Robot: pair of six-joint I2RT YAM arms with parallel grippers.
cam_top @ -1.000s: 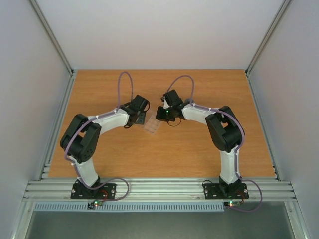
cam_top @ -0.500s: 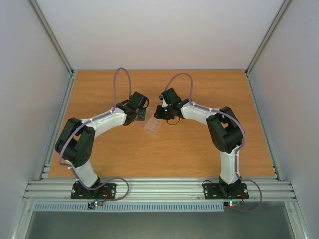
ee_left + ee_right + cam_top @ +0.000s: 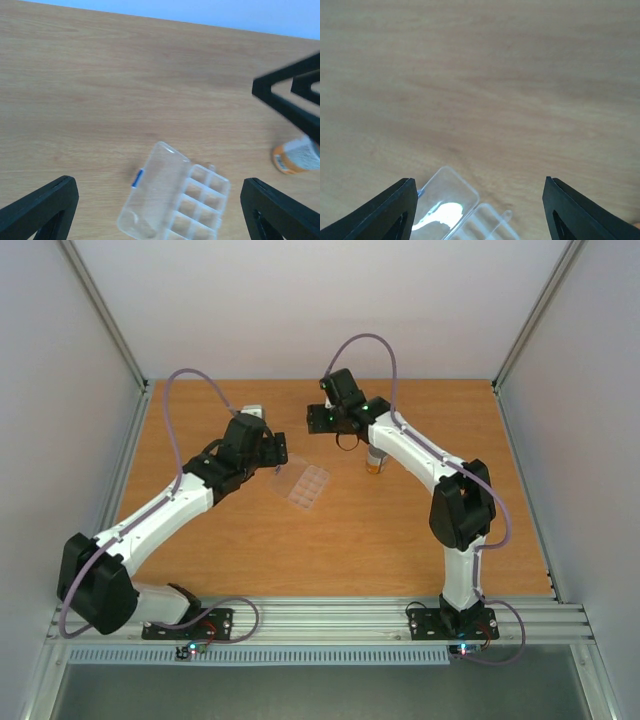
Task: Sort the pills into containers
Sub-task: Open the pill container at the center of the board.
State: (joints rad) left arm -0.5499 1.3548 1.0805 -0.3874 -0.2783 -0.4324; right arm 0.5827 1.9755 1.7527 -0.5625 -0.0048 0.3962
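Note:
The clear pill box (image 3: 303,486) lies on the wooden table with its lid folded open. In the left wrist view its lid (image 3: 155,195) with a blue latch lies left of the cells, the containers (image 3: 205,197), which look empty. The box's corner (image 3: 451,206) shows low in the right wrist view. No pills can be made out in any view. My left gripper (image 3: 277,454) (image 3: 160,210) hovers open above the box's left side. My right gripper (image 3: 322,422) (image 3: 479,205) is open and raised behind the box. Neither holds anything.
An orange bottle with a white label (image 3: 375,462) (image 3: 295,156) stands right of the box, under the right forearm. The right gripper's black fingers (image 3: 292,97) cross the upper right of the left wrist view. Grey walls and metal rails (image 3: 120,490) bound the table.
Both grippers have pulled off the box: the left almost straight up, the right up and toward the back. Both opened wider, and the orange bottle is now uncovered.

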